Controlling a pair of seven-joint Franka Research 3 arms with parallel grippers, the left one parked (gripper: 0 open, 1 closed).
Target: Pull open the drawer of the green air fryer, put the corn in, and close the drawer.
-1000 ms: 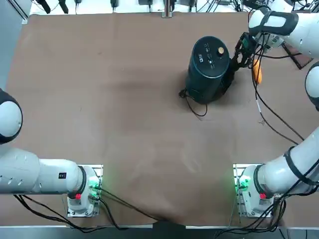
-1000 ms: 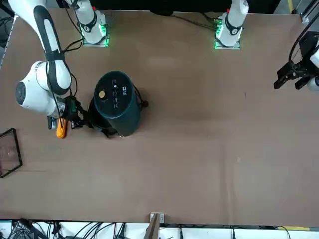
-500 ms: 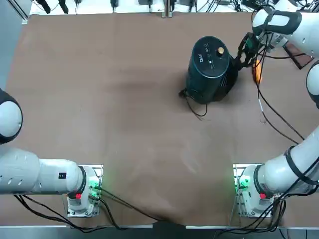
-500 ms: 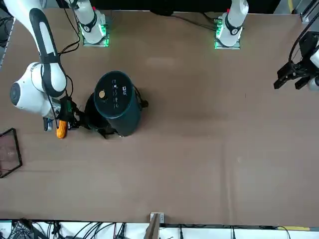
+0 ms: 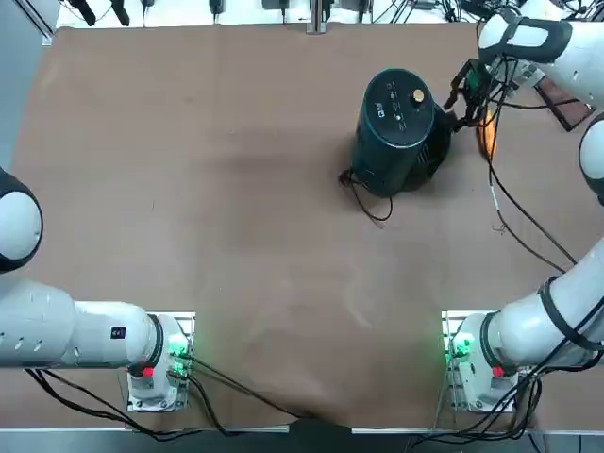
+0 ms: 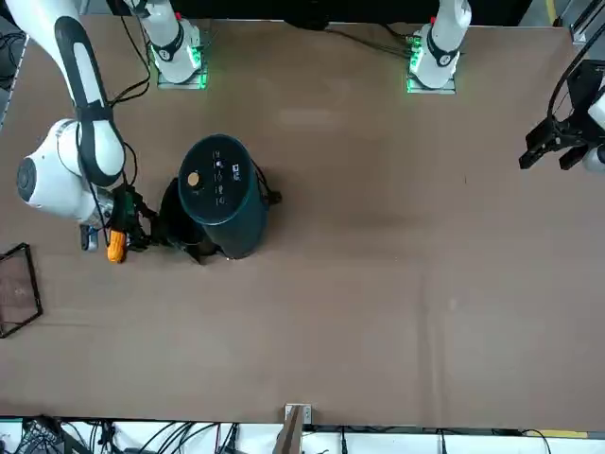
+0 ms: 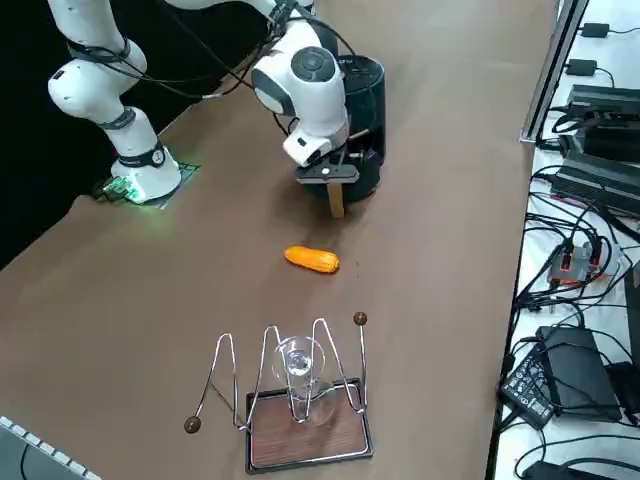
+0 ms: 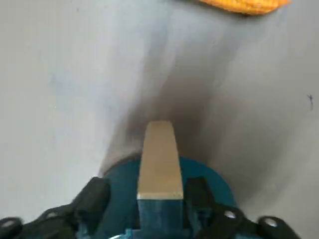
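Observation:
The green air fryer (image 5: 397, 127) stands at the far right of the table, seen also as a dark cylinder (image 6: 222, 194) from the front. Its drawer (image 5: 438, 151) sticks out a little toward my right gripper (image 5: 461, 104). My right gripper (image 8: 147, 194) straddles the tan handle (image 8: 159, 159) of the drawer (image 7: 350, 185), fingers (image 8: 94, 199) open, with a gap beside the handle. The corn (image 5: 487, 138) lies on the table just beyond the gripper, an orange cob (image 7: 312, 260) on its side, untouched; its edge shows as corn (image 8: 244, 5) in the wrist view.
A wire rack holding a glass on a brown base (image 7: 300, 405) stands past the corn near the table's right edge, also visible as the rack (image 6: 14, 288). The fryer's black cord (image 5: 373, 203) trails on the table toward the arm bases.
My right gripper has drawn back slightly from the fryer body toward the corn, with the drawer coming out a little. Its fingers have gone from shut on the handle to open.

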